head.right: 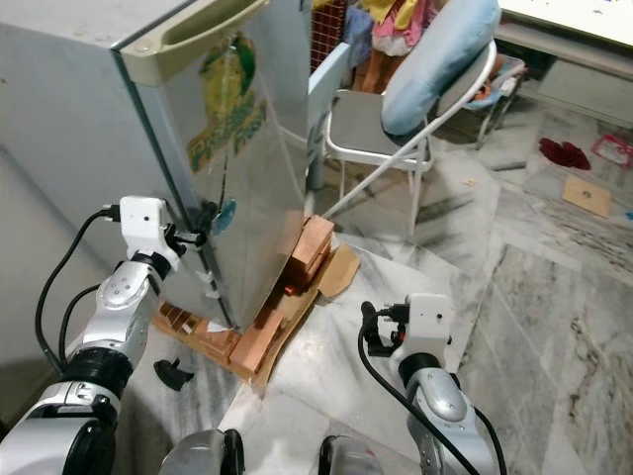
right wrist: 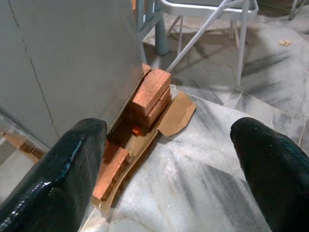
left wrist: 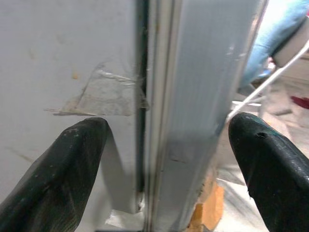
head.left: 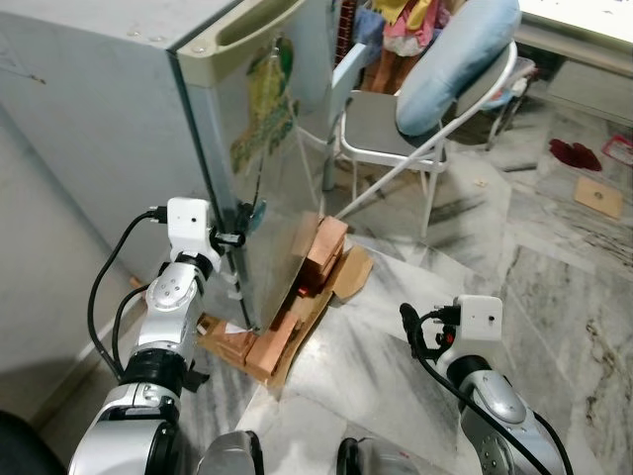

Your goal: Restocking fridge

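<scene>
Your tall silver-grey metal fridge (head.left: 148,119) stands shut directly ahead of the left tool (left wrist: 166,159), whose fingers are spread apart astride the door's edge seam, so opening has barely begun and all restocking remains. Orange bricks on brown cardboard (right wrist: 149,99) prop the fridge's base beyond the right tool (right wrist: 169,169), which hovers spread and empty over the marble floor (head.left: 396,327).

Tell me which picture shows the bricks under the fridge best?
The right wrist view: the bricks sit close and sharp beside the fridge. Both eye views show them smaller, farther off. The left wrist view catches just an orange corner.
</scene>
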You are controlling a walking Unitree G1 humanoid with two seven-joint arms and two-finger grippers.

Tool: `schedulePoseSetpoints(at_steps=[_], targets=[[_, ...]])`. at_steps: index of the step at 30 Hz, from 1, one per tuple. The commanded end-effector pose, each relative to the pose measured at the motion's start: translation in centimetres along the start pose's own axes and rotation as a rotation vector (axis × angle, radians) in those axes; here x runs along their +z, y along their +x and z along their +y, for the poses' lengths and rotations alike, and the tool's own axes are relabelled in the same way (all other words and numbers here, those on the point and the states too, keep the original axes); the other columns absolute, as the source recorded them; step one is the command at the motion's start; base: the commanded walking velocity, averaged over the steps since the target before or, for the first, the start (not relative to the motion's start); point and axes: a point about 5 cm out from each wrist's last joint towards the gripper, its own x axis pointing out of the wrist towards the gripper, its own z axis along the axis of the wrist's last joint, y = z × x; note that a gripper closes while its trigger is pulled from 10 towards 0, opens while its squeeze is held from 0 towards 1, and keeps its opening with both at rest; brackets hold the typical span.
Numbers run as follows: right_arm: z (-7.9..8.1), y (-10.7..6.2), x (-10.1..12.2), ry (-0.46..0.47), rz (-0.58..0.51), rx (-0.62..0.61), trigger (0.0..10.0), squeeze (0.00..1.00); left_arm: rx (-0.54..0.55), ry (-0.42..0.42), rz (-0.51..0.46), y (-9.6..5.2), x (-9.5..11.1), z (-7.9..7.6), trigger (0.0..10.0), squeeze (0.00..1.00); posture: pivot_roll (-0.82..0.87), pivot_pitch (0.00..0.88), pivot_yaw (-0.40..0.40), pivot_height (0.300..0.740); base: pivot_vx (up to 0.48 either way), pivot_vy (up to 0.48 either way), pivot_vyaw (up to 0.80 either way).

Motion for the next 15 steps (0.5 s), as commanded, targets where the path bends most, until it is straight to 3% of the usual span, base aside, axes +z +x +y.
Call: schedulePoseSetpoints(at_steps=[1, 4, 9, 15], targets=[[-0.4, 0.0, -0.2, -0.001, 0.005, -0.019, 10.0, 0.00, -0.146, 0.046, -0.060, 1.1, 1.7, -2.5, 10.0, 0.00, -0.05, 0.090, -0.028, 0.740, 0.000, 0.000, 0.00], [-0.3, 0.3, -0.1, -0.001, 0.001, -0.017, 10.0, 0.00, -0.188, 0.064, -0.066, 1.2, 1.8, -3.3, 10.0, 0.00, -0.05, 0.088, -0.027, 0.740, 0.000, 0.000, 0.00], [-0.3, 0.6, 0.0, -0.001, -0.005, -0.022, 10.0, 0.00, -0.259, 0.019, -0.067, 1.3, 1.9, -4.5, 10.0, 0.00, -0.05, 0.084, -0.021, 0.740, 0.000, 0.000, 0.00], [-0.3, 0.7, 0.0, 0.001, -0.010, -0.028, 10.0, 0.00, -0.278, 0.038, -0.069, 1.5, 2.0, -5.4, 10.0, 0.00, -0.05, 0.079, -0.017, 0.740, 0.000, 0.000, 0.00]])
